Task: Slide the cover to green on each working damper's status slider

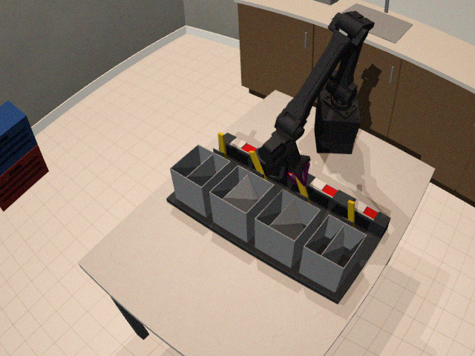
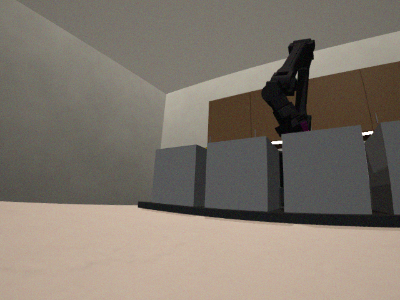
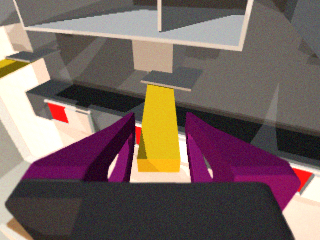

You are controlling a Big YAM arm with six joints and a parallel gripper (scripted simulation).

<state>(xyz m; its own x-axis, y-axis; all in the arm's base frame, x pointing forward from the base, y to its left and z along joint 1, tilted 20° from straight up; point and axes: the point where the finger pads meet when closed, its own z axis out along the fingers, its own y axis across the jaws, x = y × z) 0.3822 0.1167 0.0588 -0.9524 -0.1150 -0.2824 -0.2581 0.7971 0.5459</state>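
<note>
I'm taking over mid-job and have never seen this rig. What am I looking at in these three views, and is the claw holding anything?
One black arm stands on a table. The top view looks down from above. The exterior view sits low at table level on the far side of the boxes. The wrist view looks out from just behind the claw.

On the table are four grey open boxes, the dampers, in a row. Each has a yellow lever beside it and a slider in front. The three sliders that can be seen show red; the arm hides the fourth.

The claw's purple fingers straddle the third damper's lever, with a gap on each side. It is open and holds nothing.
</note>
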